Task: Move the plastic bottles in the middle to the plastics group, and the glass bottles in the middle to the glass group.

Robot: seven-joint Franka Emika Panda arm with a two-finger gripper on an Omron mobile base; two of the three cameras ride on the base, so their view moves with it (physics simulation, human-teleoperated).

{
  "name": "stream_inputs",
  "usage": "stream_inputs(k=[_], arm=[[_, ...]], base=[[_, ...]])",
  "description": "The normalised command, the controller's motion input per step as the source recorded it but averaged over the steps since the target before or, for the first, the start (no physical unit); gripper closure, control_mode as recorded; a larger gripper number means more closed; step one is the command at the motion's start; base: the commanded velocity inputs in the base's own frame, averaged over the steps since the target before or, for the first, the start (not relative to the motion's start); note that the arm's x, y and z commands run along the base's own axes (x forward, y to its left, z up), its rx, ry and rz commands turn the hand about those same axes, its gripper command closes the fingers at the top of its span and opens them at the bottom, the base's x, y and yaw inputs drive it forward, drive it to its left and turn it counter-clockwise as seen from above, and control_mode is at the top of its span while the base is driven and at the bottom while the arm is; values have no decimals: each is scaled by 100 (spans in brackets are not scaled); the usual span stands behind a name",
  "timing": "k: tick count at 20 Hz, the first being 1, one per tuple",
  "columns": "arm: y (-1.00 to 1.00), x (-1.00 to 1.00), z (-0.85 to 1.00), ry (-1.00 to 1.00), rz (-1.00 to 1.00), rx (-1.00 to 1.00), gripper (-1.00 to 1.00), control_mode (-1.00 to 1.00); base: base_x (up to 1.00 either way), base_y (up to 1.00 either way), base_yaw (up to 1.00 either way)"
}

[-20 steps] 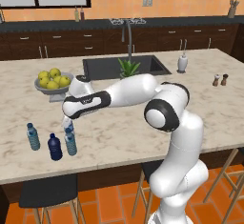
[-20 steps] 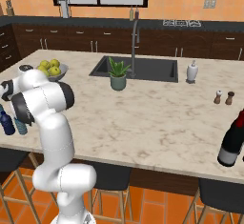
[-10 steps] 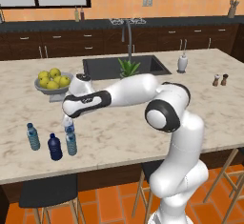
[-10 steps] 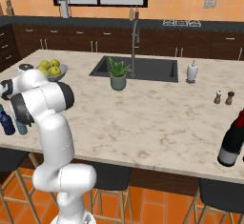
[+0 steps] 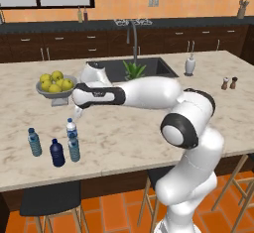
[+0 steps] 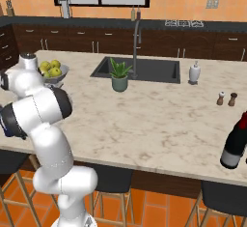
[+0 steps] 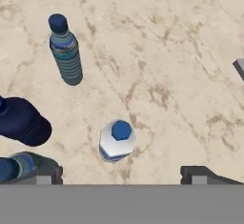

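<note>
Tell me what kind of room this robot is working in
A home kitchen, rendered rather than real. A marble-look island counter holds a sink with a tall faucet, a bowl of lemons sits nearby, and dark cabinets line the back wall.

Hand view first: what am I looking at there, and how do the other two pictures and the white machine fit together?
The white machine is a robot arm on a base that can drive. Two cameras on that base look over it from behind, one left, one right, at a marble kitchen counter. The hand view comes from a camera on the arm's hand, looking down between its jaws. The jaws stand open and hold nothing; a clear white-labelled bottle stands free beneath them. Near it stand a slim teal-blue bottle, a dark navy bottle and a pale teal bottle. Farther back sits a fruit bowl.
</note>
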Motion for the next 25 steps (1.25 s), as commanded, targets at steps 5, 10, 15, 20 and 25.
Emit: stream_inputs(k=[5,10,15,20,25], arm=[[-97,-13,34,0,-13,0,-100,-100],[-100,-29,25,0,-14,0,-100,-100],[-100,-30,25,0,-26,0,-100,-100],[-100,-35,20,0,-32,0,-100,-100],[-100,-49,20,1,-40,1,-100,-100]], base=[[0,0,0],[0,0,0],[0,0,0],[0,0,0],[0,0,0]])
